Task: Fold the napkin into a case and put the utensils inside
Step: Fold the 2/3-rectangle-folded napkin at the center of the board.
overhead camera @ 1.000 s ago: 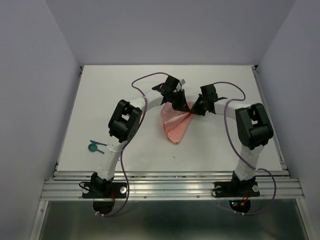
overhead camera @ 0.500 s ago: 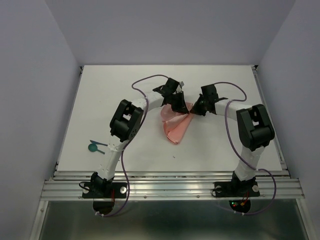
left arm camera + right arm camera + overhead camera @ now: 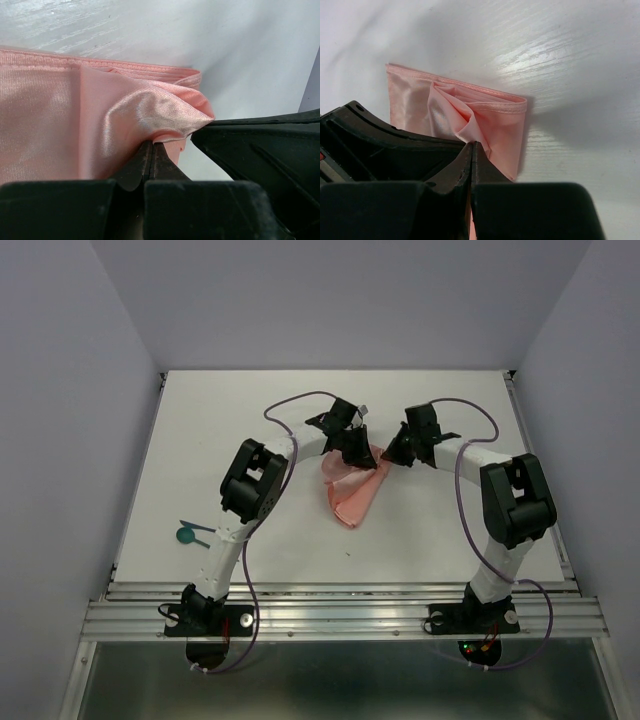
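Note:
The salmon-pink napkin (image 3: 350, 492) lies bunched and partly doubled over in the middle of the table, its lower tip pointing toward the near edge. My left gripper (image 3: 363, 453) and right gripper (image 3: 385, 456) meet at its far end, close side by side. The left gripper (image 3: 151, 144) is shut on a pinched ridge of the napkin (image 3: 75, 110). The right gripper (image 3: 471, 144) is shut on a fold of the napkin (image 3: 502, 125), whose hemmed edge lies flat on the table. The teal utensils (image 3: 190, 531) lie at the near left, away from both grippers.
Purple cables (image 3: 295, 397) loop over both arms above the table. The white table (image 3: 220, 420) is bounded by grey walls at the left, the right and the back. A metal rail (image 3: 340, 615) runs along the near edge by the arm bases.
The left gripper has lowered slightly and the right gripper has risen slightly, and the right arm's elbow has swung outward. The utensils have not moved.

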Controlling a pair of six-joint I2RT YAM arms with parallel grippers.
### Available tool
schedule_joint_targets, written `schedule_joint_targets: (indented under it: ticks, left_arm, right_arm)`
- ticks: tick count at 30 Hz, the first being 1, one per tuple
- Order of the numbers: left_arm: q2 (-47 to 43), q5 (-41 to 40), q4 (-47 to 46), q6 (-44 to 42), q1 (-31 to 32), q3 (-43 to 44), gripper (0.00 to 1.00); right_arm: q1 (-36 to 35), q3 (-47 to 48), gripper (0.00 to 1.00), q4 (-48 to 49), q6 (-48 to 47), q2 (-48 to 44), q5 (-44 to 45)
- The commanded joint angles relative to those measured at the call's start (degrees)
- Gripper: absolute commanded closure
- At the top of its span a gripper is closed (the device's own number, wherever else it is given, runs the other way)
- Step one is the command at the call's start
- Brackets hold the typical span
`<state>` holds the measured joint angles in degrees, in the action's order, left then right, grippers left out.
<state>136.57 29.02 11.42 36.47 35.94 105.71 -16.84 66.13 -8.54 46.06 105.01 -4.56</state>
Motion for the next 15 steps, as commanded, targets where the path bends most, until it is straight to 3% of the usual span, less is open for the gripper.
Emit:
schedule_joint_targets:
  ticks: [1,15]
  left_arm:
    - [-0.5,-1.2,0.9,-1.8,0.1,-1.2,1.0]
    - [-0.6,-1.2,1.1,-2.1,0.1,-2.2,1.0]
  right_arm:
    - [0.4,2.5,0.99,1.8,-0.9,-0.9,-0.5]
    - [0.4,3.1,0.99,3.6,-1.6,-0.9,-3.9]
